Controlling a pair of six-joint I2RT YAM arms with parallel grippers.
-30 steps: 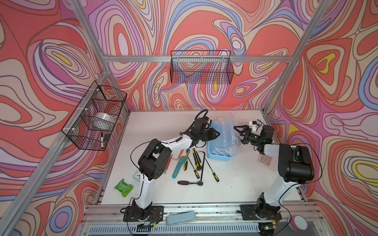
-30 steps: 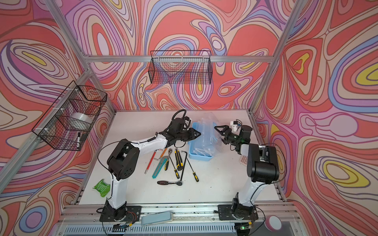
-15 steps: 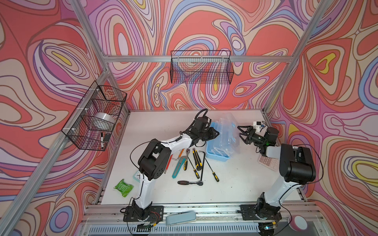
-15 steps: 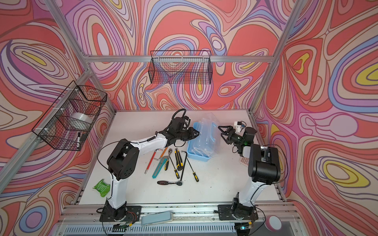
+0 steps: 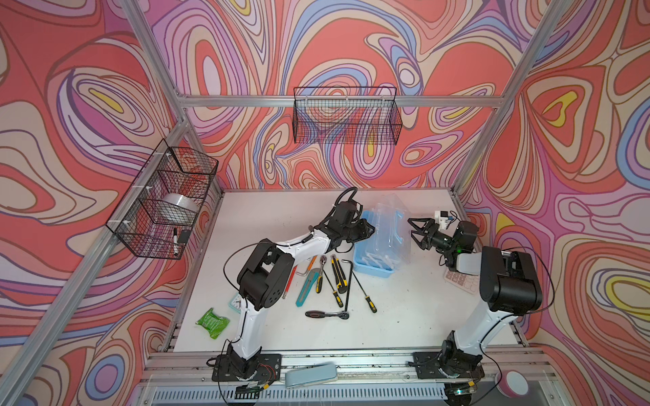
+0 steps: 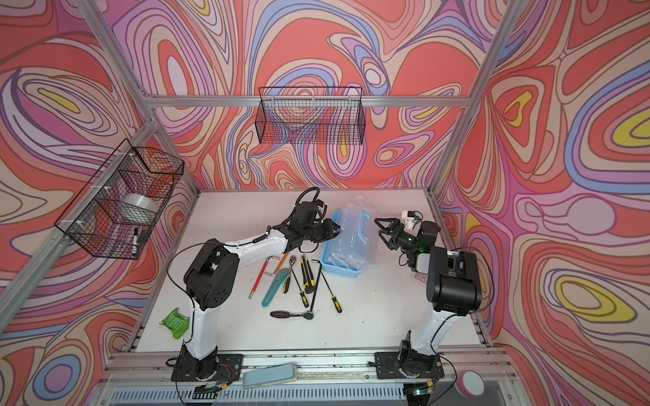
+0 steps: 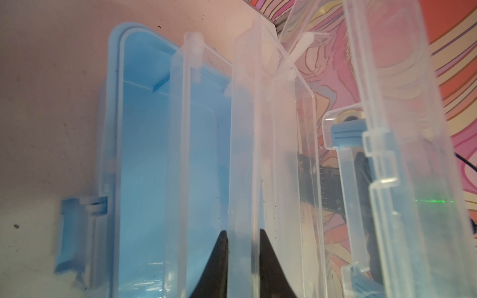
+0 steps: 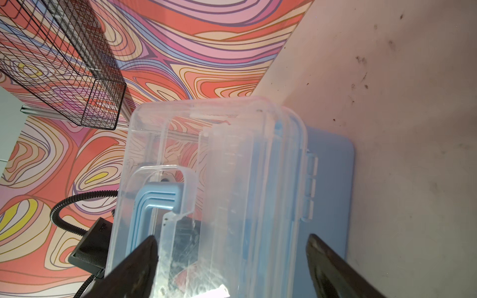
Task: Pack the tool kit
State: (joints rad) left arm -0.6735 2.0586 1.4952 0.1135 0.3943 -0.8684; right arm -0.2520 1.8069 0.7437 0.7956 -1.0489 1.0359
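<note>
Clock bearings are read with 12 o'clock at the back wall.

**Case:** The tool kit case (image 5: 373,268) (image 6: 340,270) sits on the white table (image 5: 404,316), slightly toward 1 o'clock from its centre. The light blue base lies flat. The clear lid (image 5: 387,218) (image 8: 232,144) stands raised on the 3 o'clock side, carrying the blue handle (image 5: 399,226) (image 7: 346,134) (image 8: 154,196). The base interior shows blue and bare in the left wrist view.

**Tools:** All lie loose on the table at 7 to 8 o'clock from the case.
- ratchet (image 5: 325,314)
- screwdrivers (image 5: 364,291)
- teal utility knife (image 5: 304,290)
- yellow-black knife (image 5: 338,272)
- long hex key (image 5: 348,281)

**Left arm:** It rises from its base at the 6 o'clock edge, bends at a high elbow and stretches its white forearm toward 2 o'clock. The wrist is low at the case's 9 o'clock rim. The left gripper (image 5: 369,228) (image 7: 242,237) is clamped on the upright wall of a clear tray (image 7: 244,154) inside the case, one black finger on each face.

**Right arm:** Its elbow is high at 4 o'clock and the forearm reaches toward 10 o'clock. The right gripper (image 5: 415,233) (image 6: 382,232) has its jaws spread wide. It faces the outer side of the lid, near it but apart, and holds nothing.

**Periphery:** A pink calculator (image 5: 460,279) lies partly under the right arm.
</note>
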